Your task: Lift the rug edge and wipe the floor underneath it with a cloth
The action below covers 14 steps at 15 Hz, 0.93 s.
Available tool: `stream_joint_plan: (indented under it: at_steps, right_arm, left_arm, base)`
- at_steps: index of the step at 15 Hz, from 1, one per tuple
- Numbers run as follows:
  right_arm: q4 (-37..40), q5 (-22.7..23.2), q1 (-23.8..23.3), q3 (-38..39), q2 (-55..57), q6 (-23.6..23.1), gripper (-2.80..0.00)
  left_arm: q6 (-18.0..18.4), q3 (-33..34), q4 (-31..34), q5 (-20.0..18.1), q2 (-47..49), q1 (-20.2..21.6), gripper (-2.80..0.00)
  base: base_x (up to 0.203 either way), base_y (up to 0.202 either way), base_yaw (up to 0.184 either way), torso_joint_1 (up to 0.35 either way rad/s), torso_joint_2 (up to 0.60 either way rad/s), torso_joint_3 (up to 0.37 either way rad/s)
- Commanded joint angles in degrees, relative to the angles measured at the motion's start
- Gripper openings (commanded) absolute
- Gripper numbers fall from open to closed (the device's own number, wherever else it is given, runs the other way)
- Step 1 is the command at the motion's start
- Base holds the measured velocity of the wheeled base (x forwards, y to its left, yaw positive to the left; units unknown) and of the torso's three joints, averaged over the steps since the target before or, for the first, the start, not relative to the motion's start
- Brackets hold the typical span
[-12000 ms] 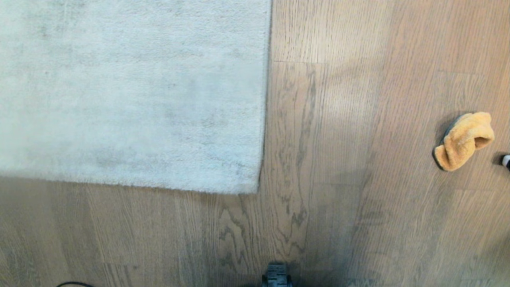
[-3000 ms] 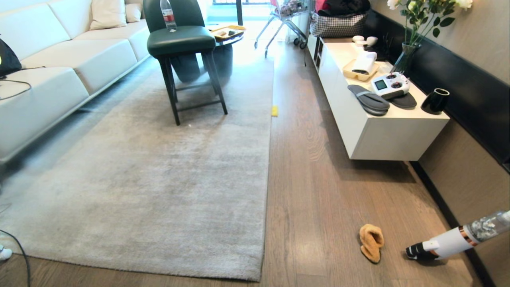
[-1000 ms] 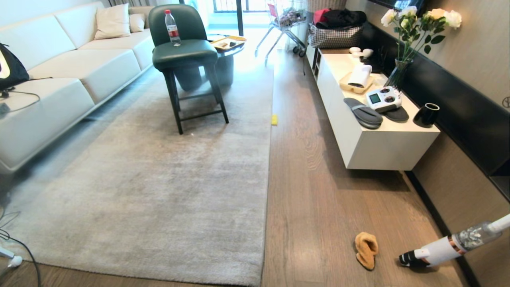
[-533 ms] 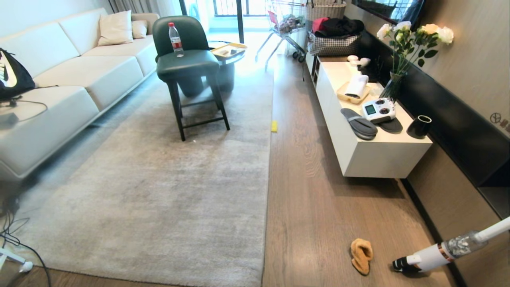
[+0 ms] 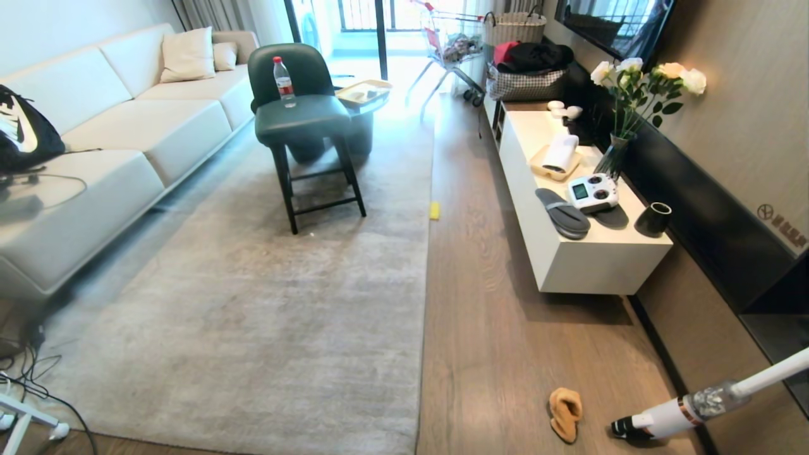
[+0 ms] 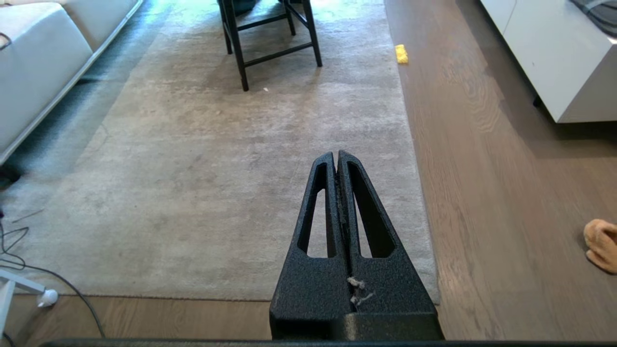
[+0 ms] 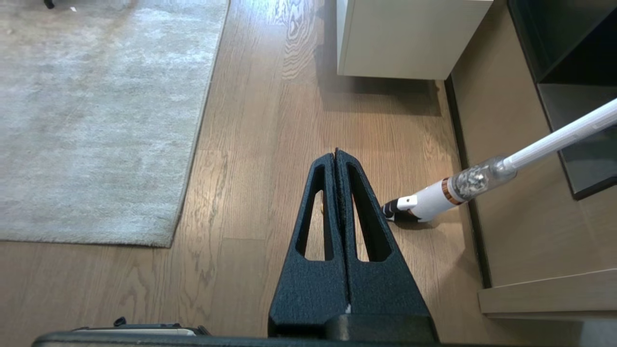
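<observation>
The pale grey rug (image 5: 265, 303) lies flat across the brown wood-grain floor (image 5: 505, 354), its near right corner close to the bottom of the head view. The orange-tan cloth (image 5: 564, 414) sits crumpled on the floor to the right of that corner, next to a white vacuum. My left gripper (image 6: 336, 154) hangs shut and empty high above the rug's (image 6: 217, 168) near right part, with the cloth (image 6: 601, 238) off to its side. My right gripper (image 7: 335, 153) is shut and empty above bare floor (image 7: 270, 144); the cloth is almost wholly hidden behind its fingers. Neither arm appears in the head view.
A white stick vacuum (image 5: 689, 407) leans by the right wall. A white cabinet (image 5: 588, 253) stands along the right, a green chair (image 5: 303, 120) on the rug, a sofa (image 5: 95, 145) at left. Cables (image 5: 38, 385) trail at the near left corner. A small yellow thing (image 5: 434, 210) lies at the rug's right edge.
The whole head view has risen and tilted up, so the room has slid down the picture. The rug, cloth and vacuum have kept their places.
</observation>
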Motion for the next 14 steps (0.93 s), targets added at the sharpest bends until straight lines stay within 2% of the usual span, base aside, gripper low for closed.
stream_joint_plan:
  at_steps: [1,11,14]
  right_arm:
    - [-0.1,0.0,0.0,0.0,0.1,0.0,-2.80]
    - [-0.1,0.0,0.0,0.0,0.1,-0.1,-2.80]
    - [-0.1,0.0,0.0,0.0,0.1,-0.1,-2.80]
  left_arm:
    - [0.1,0.0,0.0,0.0,0.0,0.0,-2.80]
    - [0.1,0.0,0.0,0.0,0.0,0.0,-2.80]
    - [0.1,0.0,0.0,0.0,0.0,0.0,-2.80]
  base:
    - [0.000,0.000,0.000,0.169,-0.53,-0.344]
    - [0.000,0.000,0.000,0.221,-0.58,-0.359]
    - [0.000,0.000,0.000,0.177,-0.41,-0.242]
